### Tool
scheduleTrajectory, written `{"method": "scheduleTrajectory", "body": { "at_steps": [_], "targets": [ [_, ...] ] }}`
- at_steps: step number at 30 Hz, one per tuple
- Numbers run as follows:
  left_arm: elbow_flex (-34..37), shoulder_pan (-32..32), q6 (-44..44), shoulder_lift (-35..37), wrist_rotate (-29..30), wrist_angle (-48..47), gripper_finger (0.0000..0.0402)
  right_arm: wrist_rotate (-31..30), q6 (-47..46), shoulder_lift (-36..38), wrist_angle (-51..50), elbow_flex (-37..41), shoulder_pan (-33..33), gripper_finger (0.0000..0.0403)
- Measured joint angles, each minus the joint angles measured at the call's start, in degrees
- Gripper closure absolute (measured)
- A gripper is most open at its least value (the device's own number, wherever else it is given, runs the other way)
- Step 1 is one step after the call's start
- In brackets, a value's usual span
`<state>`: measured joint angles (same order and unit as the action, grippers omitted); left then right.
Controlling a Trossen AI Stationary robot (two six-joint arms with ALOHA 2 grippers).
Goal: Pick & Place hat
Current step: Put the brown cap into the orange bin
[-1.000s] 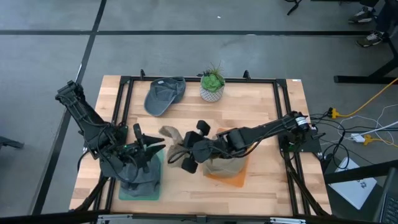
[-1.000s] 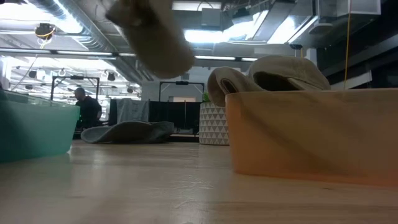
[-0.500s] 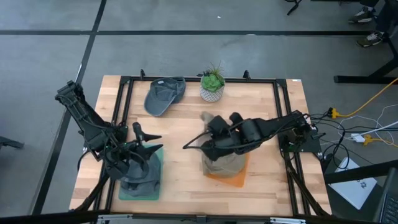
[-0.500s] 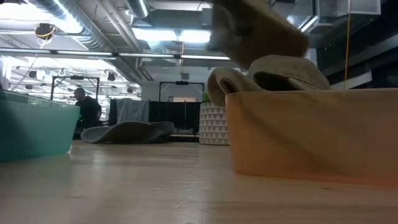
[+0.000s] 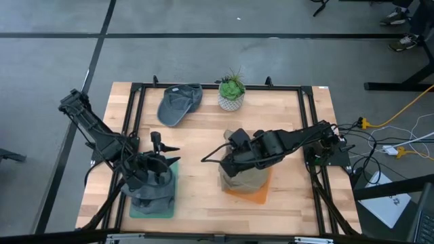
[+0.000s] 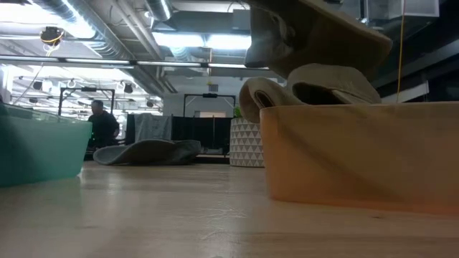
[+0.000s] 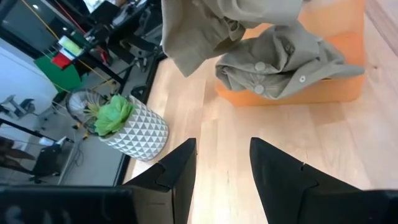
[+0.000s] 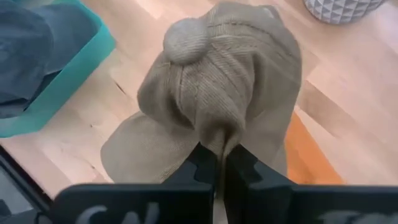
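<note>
My right gripper (image 5: pixel 234 150) is shut on a tan corduroy hat (image 8: pixel 217 81), which hangs over the orange tray (image 5: pixel 252 195). Another tan hat (image 5: pixel 245 177) lies in that tray. In the low view the held hat (image 6: pixel 315 32) hovers above the tray's hat (image 6: pixel 330 82). My left gripper (image 5: pixel 163 142) is open with nothing between its fingers (image 7: pixel 177 174), over the green tray (image 5: pixel 152 207) that holds grey hats (image 5: pixel 152 186). A grey hat (image 5: pixel 180 103) lies flat on the table at the far side. My right gripper pinches a raised fold of the hat's crown (image 8: pixel 219 138) between its two fingers (image 8: pixel 202 163). It comes slanting down from the table's right side. The hat hangs below the fingers, crown button (image 8: pixel 186 38) and bill (image 8: pixel 140 149) facing away, clear of the tray.
A potted plant (image 5: pixel 232 91) in a white patterned pot stands at the far middle, beside the loose grey hat. Black rails (image 5: pixel 135 102) frame the tabletop. Bare wood (image 5: pixel 196 183) lies between the two trays. A person (image 6: pixel 104 129) stands in the room beyond.
My right gripper has carried the tan hat from the table's middle toward the right, over the orange tray, rolling its wrist; the hat has swung round with it. My left gripper has turned slightly over the green tray.
</note>
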<state>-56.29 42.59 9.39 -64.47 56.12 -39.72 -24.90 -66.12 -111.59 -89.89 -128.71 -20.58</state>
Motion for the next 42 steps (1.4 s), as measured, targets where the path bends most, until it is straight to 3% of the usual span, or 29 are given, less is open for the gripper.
{"method": "scheduleTrajectory", "body": {
  "at_steps": [11,23,28,37,42],
  "targets": [
    [0.00,-0.74,-0.02,0.00,-0.85,0.00,0.0258,1.69,-4.12,1.33,-0.04,9.52,-2.14,0.0396],
    [0.00,-0.72,-0.02,0.00,-0.76,0.02,0.0258,1.49,-18.76,16.62,-0.05,28.16,-6.61,0.0396],
    [0.00,-0.72,-0.04,0.00,-0.74,0.04,0.0258,0.27,-24.11,20.50,5.40,33.66,-8.75,0.0394],
    [0.00,-0.72,0.42,0.00,-0.74,0.05,0.0258,-1.81,-23.13,20.40,13.64,42.22,-8.00,0.0394],
    [0.00,-0.72,0.39,0.00,-0.72,0.07,0.0258,-5.91,-13.84,20.37,23.90,46.26,-7.63,0.0394]
  ]
}}
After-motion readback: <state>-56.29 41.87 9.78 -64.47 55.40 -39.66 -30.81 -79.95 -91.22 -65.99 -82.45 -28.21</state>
